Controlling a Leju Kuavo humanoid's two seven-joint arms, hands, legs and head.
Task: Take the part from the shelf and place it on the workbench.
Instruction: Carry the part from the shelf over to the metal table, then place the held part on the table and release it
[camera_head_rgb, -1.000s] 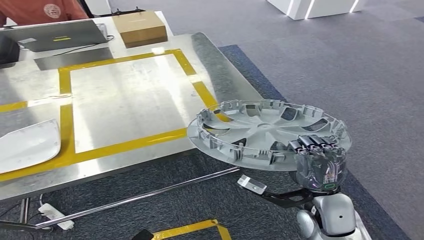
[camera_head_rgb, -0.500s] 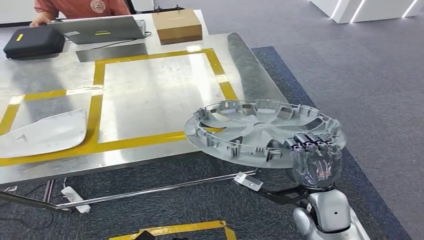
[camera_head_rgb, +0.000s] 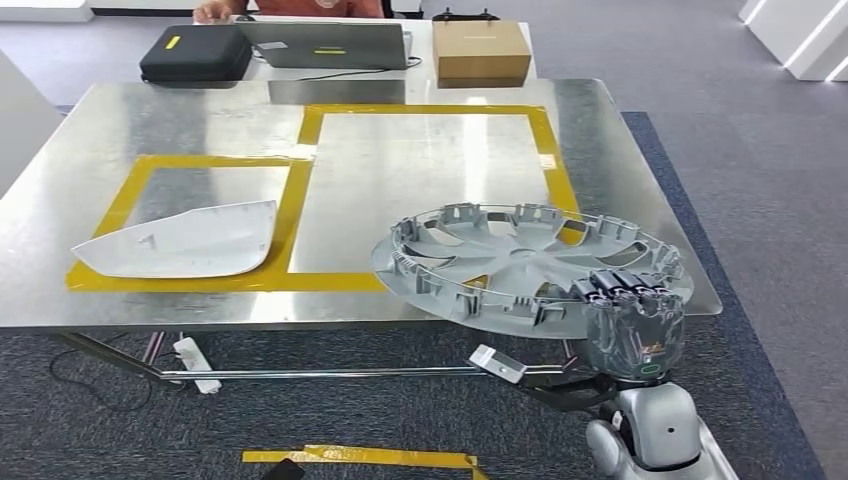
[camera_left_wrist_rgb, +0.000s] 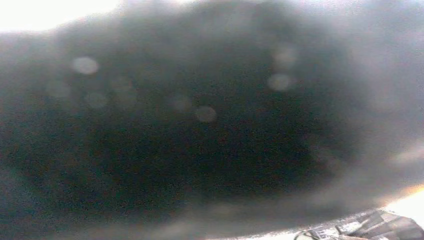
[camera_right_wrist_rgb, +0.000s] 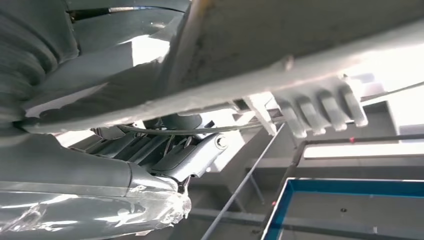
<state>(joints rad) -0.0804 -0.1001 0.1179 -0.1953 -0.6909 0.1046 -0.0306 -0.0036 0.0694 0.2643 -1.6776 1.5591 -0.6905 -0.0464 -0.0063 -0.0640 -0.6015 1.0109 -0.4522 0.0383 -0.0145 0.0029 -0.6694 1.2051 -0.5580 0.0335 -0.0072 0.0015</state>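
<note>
While my right robot hand gripped the wheel cover by its near rim, overhanging the desk edge, I judged the carry nearly done; next I needed to lower it inside the yellow tape.

Wheel cover in R hand

Grey carpet floor surrounds a metal table marked with yellow tape.
</note>
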